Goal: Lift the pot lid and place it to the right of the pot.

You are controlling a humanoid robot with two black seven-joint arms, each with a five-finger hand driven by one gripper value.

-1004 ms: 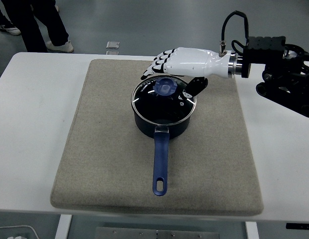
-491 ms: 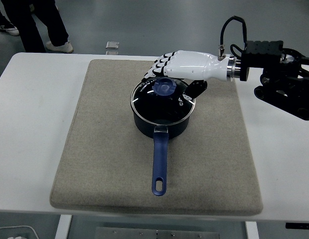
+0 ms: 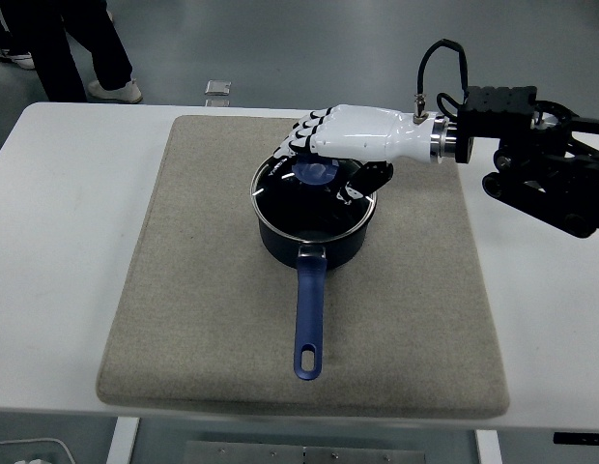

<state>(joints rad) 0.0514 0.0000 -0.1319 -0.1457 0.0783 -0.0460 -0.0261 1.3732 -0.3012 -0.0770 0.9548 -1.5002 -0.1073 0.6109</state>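
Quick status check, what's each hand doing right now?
Right hand: over the lid's blue knob, fingers curled down around it; a firm grip cannot be told.
Left hand: not in view.

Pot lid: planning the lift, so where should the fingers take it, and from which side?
Grip the blue knob at the centre of the pot lid, coming from above: the glass is flat and sits flush in the pot's rim. The right hand hovers there.

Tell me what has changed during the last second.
The white right hand moved down and slightly left over the blue knob of the glass pot lid, now partly covering it. No grasp is visible yet. The dark blue pot and grey mat stayed put.
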